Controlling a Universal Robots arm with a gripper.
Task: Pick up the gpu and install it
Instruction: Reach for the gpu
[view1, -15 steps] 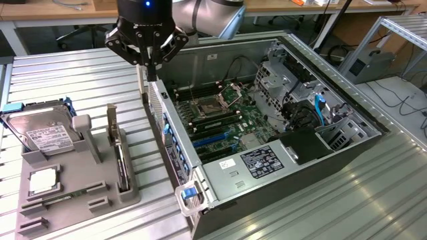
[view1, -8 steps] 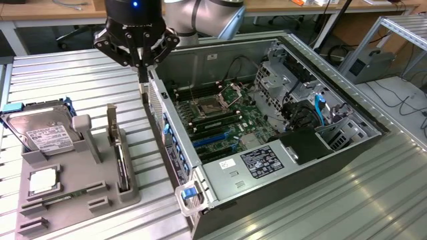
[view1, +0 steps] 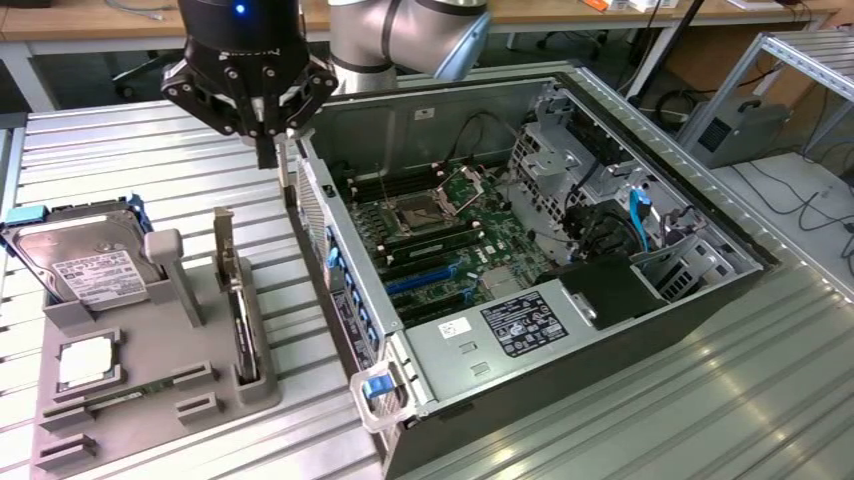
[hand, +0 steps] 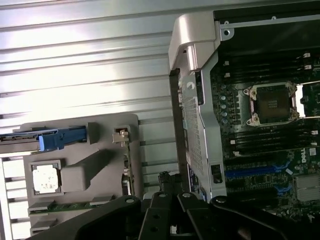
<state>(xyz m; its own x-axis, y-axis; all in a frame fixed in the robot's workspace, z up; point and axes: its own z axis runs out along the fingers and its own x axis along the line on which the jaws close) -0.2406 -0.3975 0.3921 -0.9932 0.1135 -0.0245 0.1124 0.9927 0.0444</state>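
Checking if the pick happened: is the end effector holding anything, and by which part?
Nothing, it seems: the end effector is shut above the gap between the grey tray and the computer case, while the gpu stands on edge in the tray.

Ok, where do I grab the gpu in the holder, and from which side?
Probably its exposed top edge near mid-length, coming straight down from above. The gpu stands on edge in a slot of the grey holder, bracket upright at one end, so only the upper edge is free; pinch across its two flat faces.
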